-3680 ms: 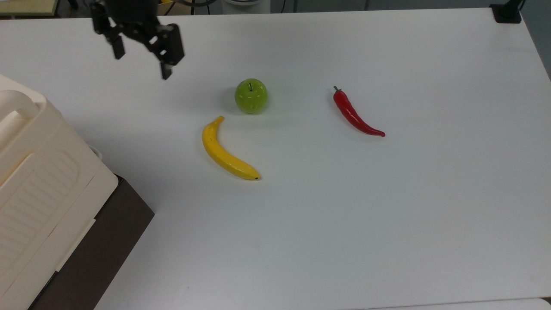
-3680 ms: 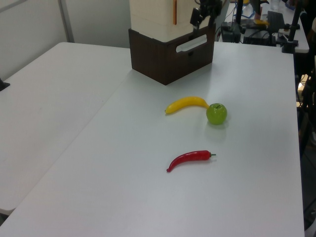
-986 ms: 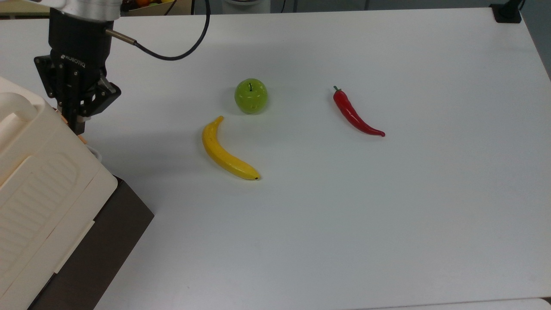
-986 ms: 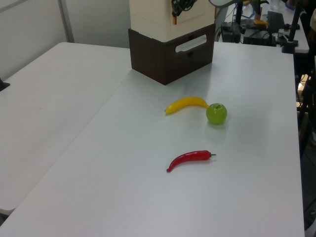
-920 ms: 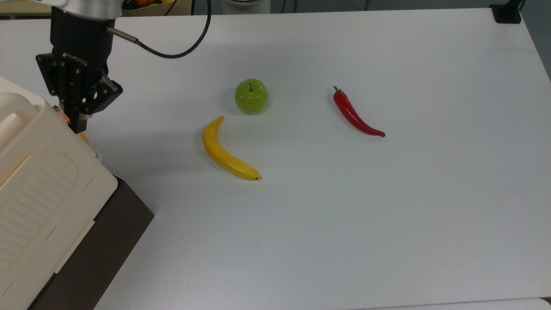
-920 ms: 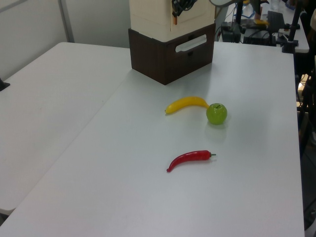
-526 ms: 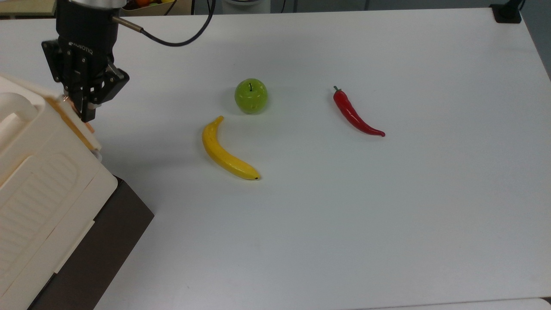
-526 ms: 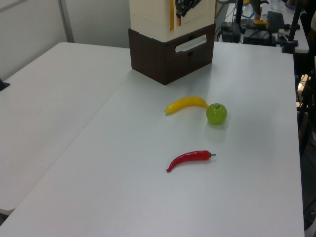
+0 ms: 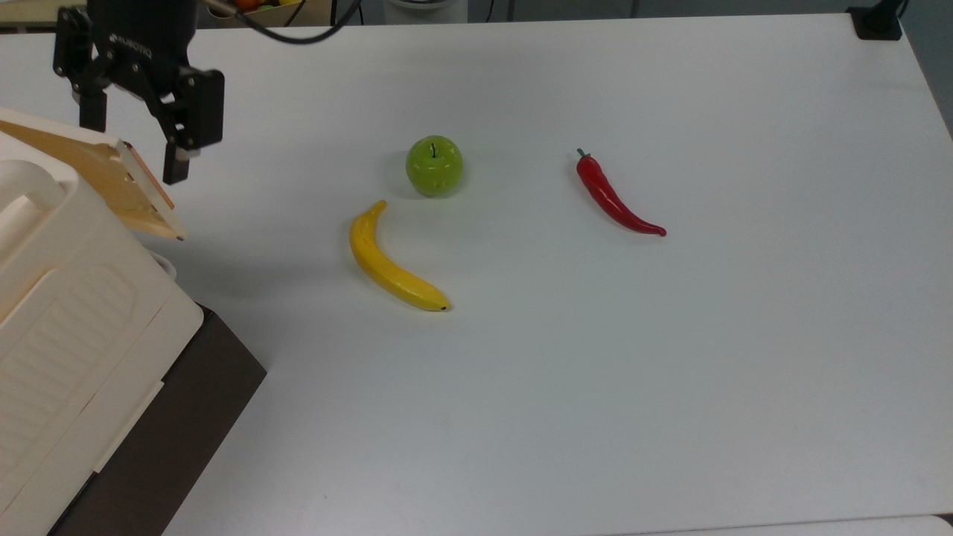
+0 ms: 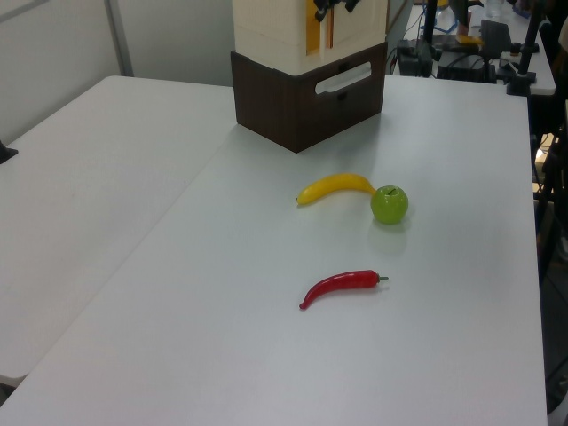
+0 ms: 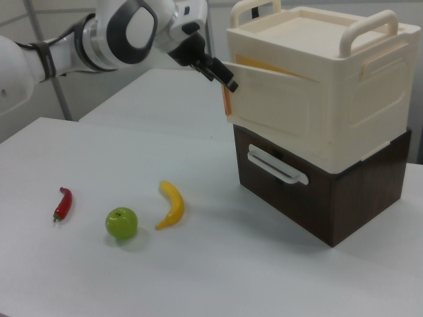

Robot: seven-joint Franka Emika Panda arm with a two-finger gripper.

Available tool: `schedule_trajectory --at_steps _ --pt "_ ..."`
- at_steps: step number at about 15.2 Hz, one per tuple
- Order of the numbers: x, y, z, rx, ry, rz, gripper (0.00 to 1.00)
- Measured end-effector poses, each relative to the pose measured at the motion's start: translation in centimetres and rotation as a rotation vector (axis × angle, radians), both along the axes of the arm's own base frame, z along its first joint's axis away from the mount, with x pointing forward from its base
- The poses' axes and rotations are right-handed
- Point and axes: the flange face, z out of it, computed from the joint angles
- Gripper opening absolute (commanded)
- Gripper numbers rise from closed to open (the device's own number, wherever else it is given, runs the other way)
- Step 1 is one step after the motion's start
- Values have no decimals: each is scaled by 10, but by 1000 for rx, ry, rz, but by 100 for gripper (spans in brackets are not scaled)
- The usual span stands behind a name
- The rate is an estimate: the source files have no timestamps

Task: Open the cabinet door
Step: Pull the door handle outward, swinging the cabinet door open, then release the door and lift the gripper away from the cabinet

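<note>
We start with the counter (image 9: 670, 372), a wide white surface carrying everything. At the top view's left edge sits the cabinet (image 9: 67, 313), a big cream box stacked on a dark brown base (image 11: 330, 198); in the right view it fills the right half, with two handles on its lid. The door (image 11: 277, 99) is the plain cream panel on the side facing the fruit. It stands ajar: in the right view its free edge has swung a little way out from the box, and in the top view we see its orange-tan inner face (image 9: 97, 179) angled away from the body.

The gripper (image 9: 134, 141) hangs just beside that free edge, its fingers spread apart and holding nothing; one finger (image 9: 176, 167) sits outside the door's tip, the other in front of the door's outer face.

We judge the opening step to be partly done: the door is cracked, not wide. The next move calls for us to catch the free edge again, or hook a finger behind it, and sweep it outward along its hinge arc, keeping clear of the cabinet's body.

Smaller things lie well apart from the door: a banana (image 9: 391, 260), a red chili (image 9: 614, 197) and a green apple (image 9: 434, 165).

White lettering shows on the gripper's black body (image 9: 130, 45) in the top view; we make it out only in part, seemingly "ROBOTIQ".
</note>
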Motion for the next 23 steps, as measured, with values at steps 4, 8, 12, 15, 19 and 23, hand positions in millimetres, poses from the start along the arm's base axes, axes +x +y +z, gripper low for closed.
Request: schedule_trajectory --at_steps 4,8,12,15,19,23 --pt "-11 1 33 -7 -52 0 100" --pt "-16 0 60 -13 -103 -2 100" --pt "-10 3 66 -22 -177 22 100" --pt "7 4 45 -25 -208 44 100" --pt "13 3 32 -25 -196 46 100" --pt "9 -4 18 -61 -73 71 100"
